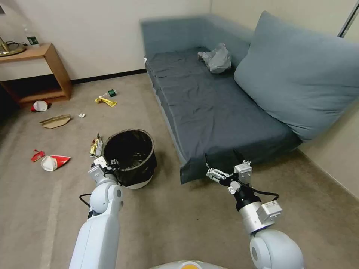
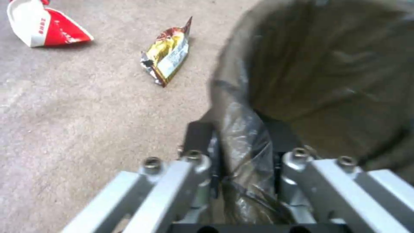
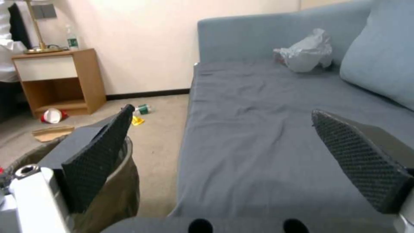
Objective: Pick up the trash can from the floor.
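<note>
Trash can (image 1: 131, 158) is what sits a little left of the middle of the head view, down on the floor (image 1: 179, 224). It is small and round, with a white body that peeks out at the bottom. One shiny black plastic bag lines it and folds over the rim, so the inside looks dark. The floor is a soft tan carpet with a pale stripe at the lower left. The left gripper (image 1: 110, 164) is at the near left edge of the can. In the left wrist view, its two dark fingers (image 2: 198, 139) stand one outside and one inside the rim, pinching the crinkly bag and the rim between them. The right gripper (image 1: 220, 164) hangs in the air right of the middle, near the front corner of the sofa (image 1: 213, 108), with its two bumpy black pads (image 3: 103, 155) spread wide apart and holding nothing. The sofa is grey-blue cloth, with one big soft cushion (image 1: 303, 78) at the upper right and one crumpled pale bag (image 1: 217, 58) on the seat. One shiny snack wrapper (image 1: 96, 145) lies just left of the can. One torn red and white paper cup (image 1: 54, 161) lies flat at the left edge. One wooden side table (image 1: 41, 71) stands in the upper left.
</note>
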You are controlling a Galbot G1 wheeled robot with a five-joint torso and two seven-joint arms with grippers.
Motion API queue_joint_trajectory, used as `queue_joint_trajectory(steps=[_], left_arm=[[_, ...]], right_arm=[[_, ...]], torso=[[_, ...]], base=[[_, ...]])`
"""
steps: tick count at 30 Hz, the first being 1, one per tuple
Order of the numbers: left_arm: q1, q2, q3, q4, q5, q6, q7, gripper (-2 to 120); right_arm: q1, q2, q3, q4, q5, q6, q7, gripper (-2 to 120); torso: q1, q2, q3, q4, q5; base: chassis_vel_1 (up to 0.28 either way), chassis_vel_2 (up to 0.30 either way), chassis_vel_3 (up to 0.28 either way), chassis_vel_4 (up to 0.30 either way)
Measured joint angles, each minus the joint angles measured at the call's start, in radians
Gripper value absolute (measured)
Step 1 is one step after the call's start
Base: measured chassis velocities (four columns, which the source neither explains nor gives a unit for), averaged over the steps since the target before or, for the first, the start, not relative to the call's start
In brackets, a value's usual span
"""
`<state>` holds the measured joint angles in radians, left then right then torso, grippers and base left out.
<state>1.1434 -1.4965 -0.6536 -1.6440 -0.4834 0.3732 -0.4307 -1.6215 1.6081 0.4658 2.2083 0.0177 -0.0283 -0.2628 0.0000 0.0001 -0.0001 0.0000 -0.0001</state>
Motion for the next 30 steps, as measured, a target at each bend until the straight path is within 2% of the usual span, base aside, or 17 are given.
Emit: queue_joint_trajectory(steps=[1, 8, 10, 11, 13, 14, 16, 19, 22, 23, 25, 26, 28, 29, 30], left_arm=[[0.002, 0.0, -0.003, 0.0, 0.0, -0.002, 0.001, 5], [0.021, 0.007, -0.012, -0.03, -0.004, -0.004, 0.003, 5], [0.051, 0.015, -0.02, -0.091, -0.015, -0.001, 0.004, 5], [0.051, 0.015, -0.02, -0.091, -0.015, -0.001, 0.004, 5], [0.091, 0.024, -0.03, -0.176, -0.028, 0.006, 0.007, 5], [0.091, 0.024, -0.03, -0.176, -0.028, 0.006, 0.007, 5], [0.132, 0.034, -0.041, -0.273, -0.047, 0.016, 0.013, 5], [0.151, 0.037, -0.047, -0.315, -0.06, 0.021, 0.015, 5], [0.199, 0.038, -0.065, -0.436, -0.091, 0.035, 0.016, 5], [0.199, 0.038, -0.065, -0.436, -0.091, 0.035, 0.016, 5], [0.225, 0.038, -0.075, -0.514, -0.109, 0.044, 0.014, 5], [0.225, 0.038, -0.075, -0.514, -0.109, 0.044, 0.014, 5], [0.246, 0.039, -0.083, -0.585, -0.122, 0.052, 0.013, 5], [0.246, 0.039, -0.083, -0.585, -0.122, 0.052, 0.013, 5], [0.256, 0.038, -0.087, -0.62, -0.128, 0.057, 0.012, 5]], right_arm=[[0.001, 0.0, 0.0, 0.0, 0.003, -0.001, 0.0, 100], [0.0, 0.0, 0.004, 0.001, 0.011, -0.002, -0.001, 100], [0.0, 0.0, 0.005, 0.002, 0.013, -0.002, -0.001, 100], [0.0, 0.0, 0.005, 0.002, 0.013, -0.002, -0.001, 100], [0.0, 0.0, 0.005, 0.005, 0.015, -0.003, -0.001, 100], [0.0, 0.0, 0.005, 0.005, 0.015, -0.003, -0.001, 100], [-0.002, 0.0, 0.004, 0.009, 0.015, -0.003, -0.001, 100], [-0.004, 0.0, 0.004, 0.01, 0.015, -0.002, -0.001, 100], [-0.009, 0.0, 0.002, 0.018, 0.016, 0.001, -0.002, 100], [-0.009, 0.0, 0.002, 0.018, 0.016, 0.001, -0.002, 100], [-0.012, 0.0, 0.0, 0.024, 0.017, 0.002, -0.002, 100], [-0.012, 0.0, 0.0, 0.024, 0.017, 0.002, -0.002, 100], [-0.016, 0.0, -0.002, 0.029, 0.017, 0.003, -0.003, 100], [-0.016, 0.0, -0.002, 0.029, 0.017, 0.003, -0.003, 100], [-0.019, 0.0, -0.004, 0.032, 0.017, 0.004, -0.003, 100]], torso=[[0.0, 0.0, 0.0, -0.0001, -0.0001], [0.0, 0.0, 0.0, -0.0004, -0.0009], [0.0, 0.0, 0.0, -0.0002, -0.0004], [0.0, 0.0, 0.0, -0.0002, -0.0004], [0.0, 0.0, 0.0, 0.0002, -0.0001], [0.0, 0.0, 0.0, 0.0002, -0.0001], [0.0, 0.0, 0.0, -0.0001, 0.0003], [0.0, 0.0, 0.0, 0.0001, 0.0002], [0.0, 0.0, 0.0, 0.0, 0.0002], [0.0, 0.0, 0.0, 0.0, 0.0002], [0.0, 0.0, 0.0, 0.0, 0.0001], [0.0, 0.0, 0.0, 0.0, 0.0001], [0.0, 0.0, 0.0, 0.0, 0.0003], [0.0, 0.0, 0.0, 0.0, 0.0003], [0.0, 0.0, 0.0, 0.0, 0.0002]], base=[[0.0, 0.0, 0.0, 0.0], [0.0, 0.0, 0.0, 0.0], [0.0, 0.0, 0.0, 0.0], [0.0, 0.0, 0.0, 0.0], [0.0, 0.0, 0.0, 0.0], [0.0, 0.0, 0.0, 0.0], [0.0, 0.0, 0.0, 0.0], [0.0, 0.0, 0.0, 0.0], [0.0, 0.0, 0.0, 0.0], [0.0, 0.0, 0.0, 0.0], [0.0, 0.0, 0.0, 0.0], [0.0, 0.0, 0.0, 0.0], [0.0, 0.0, 0.0, 0.0], [0.0, 0.0, 0.0, 0.0], [0.0, 0.0, 0.0, 0.0]])
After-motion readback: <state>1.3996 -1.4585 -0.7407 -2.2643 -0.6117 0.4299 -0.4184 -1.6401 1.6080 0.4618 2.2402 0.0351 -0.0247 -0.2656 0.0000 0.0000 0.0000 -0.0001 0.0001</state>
